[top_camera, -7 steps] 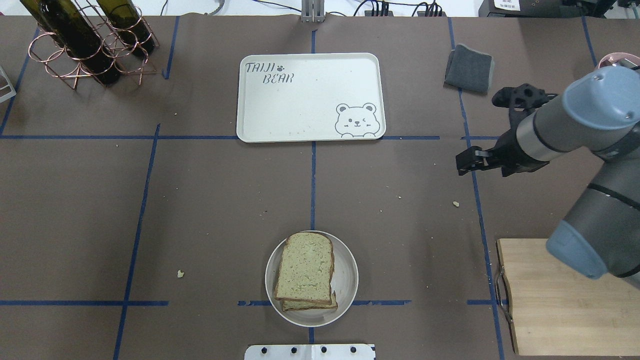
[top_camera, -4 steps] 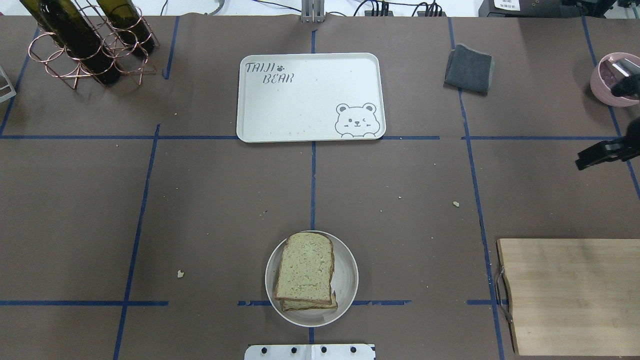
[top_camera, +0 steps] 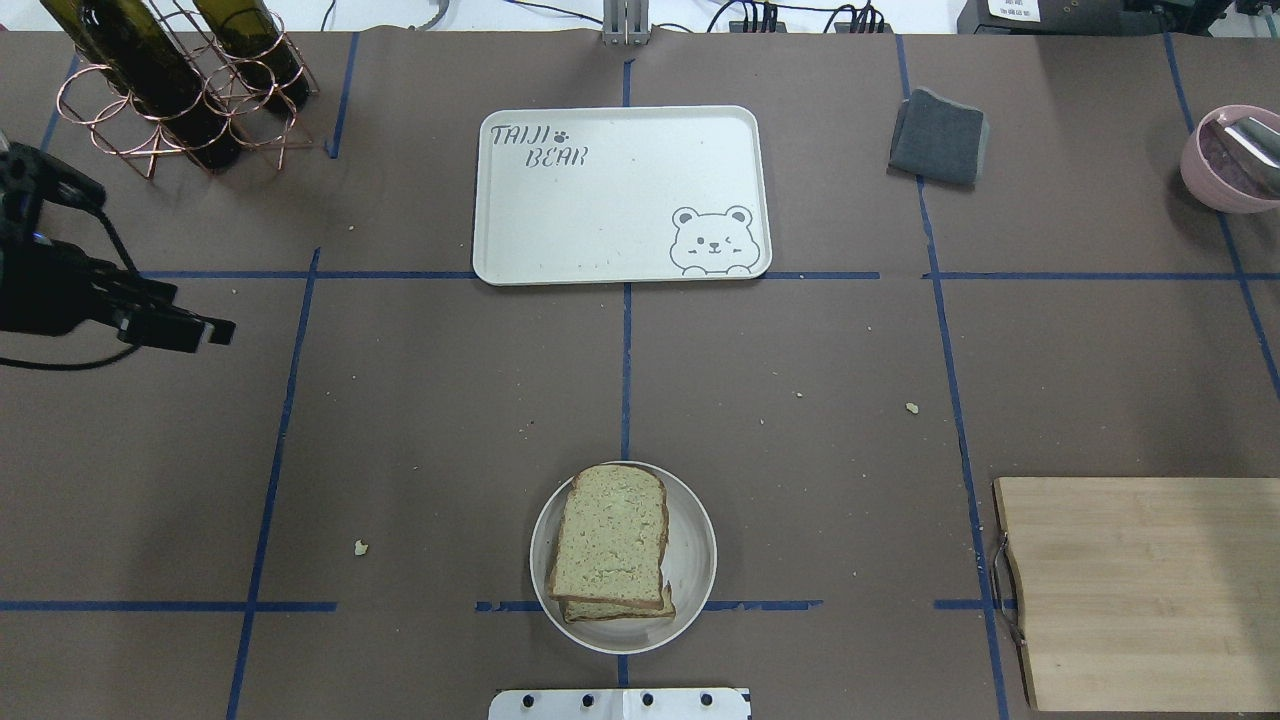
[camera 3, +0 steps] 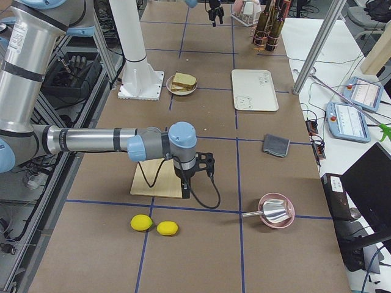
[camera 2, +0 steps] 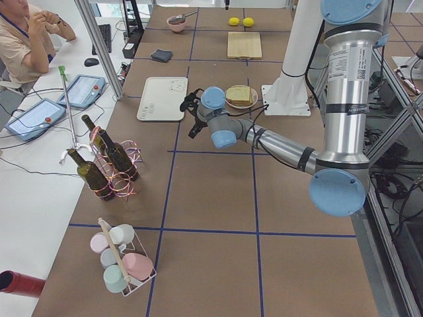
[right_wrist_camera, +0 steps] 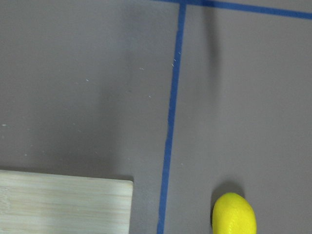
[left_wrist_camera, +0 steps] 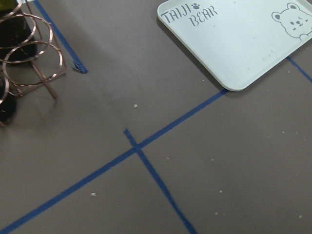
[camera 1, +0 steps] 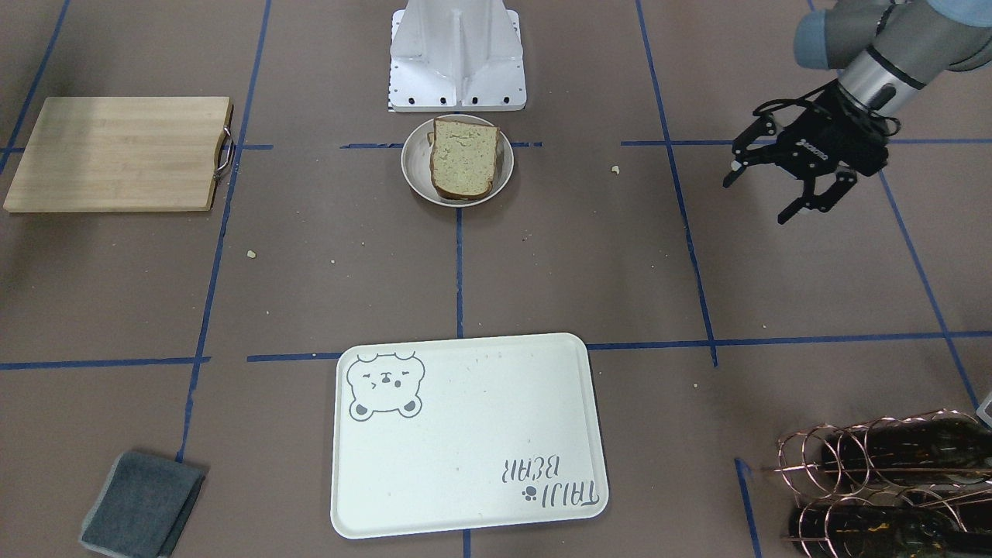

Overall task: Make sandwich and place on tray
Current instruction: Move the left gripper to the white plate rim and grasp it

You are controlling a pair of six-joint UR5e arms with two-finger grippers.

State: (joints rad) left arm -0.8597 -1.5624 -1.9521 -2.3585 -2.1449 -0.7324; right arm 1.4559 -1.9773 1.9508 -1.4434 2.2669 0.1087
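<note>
The sandwich (top_camera: 610, 540) is two stacked slices of greenish, brown-crusted bread on a small round off-white plate (top_camera: 698, 560) at the near middle of the table; it also shows in the front view (camera 1: 463, 153). No egg shows. The cream tray (top_camera: 620, 195) with the bear drawing lies empty at the far middle, also seen in the front view (camera 1: 465, 442) and the left wrist view (left_wrist_camera: 234, 39). My left gripper (camera 1: 756, 200) is open and empty, far to the left of the plate. My right gripper (camera 3: 205, 163) shows only in the right side view, by the cutting board; it is open and empty.
A wire rack with wine bottles (top_camera: 180, 85) stands far left, close to my left gripper. A grey cloth (top_camera: 938, 135) and a pink bowl (top_camera: 1235, 160) lie far right. A wooden cutting board (top_camera: 1140, 590) lies near right, two lemons (camera 3: 156, 226) beyond it.
My right arm has pulled back out of the overhead view on the right. My left gripper has come in at the left edge. The sandwich and tray have not moved.
</note>
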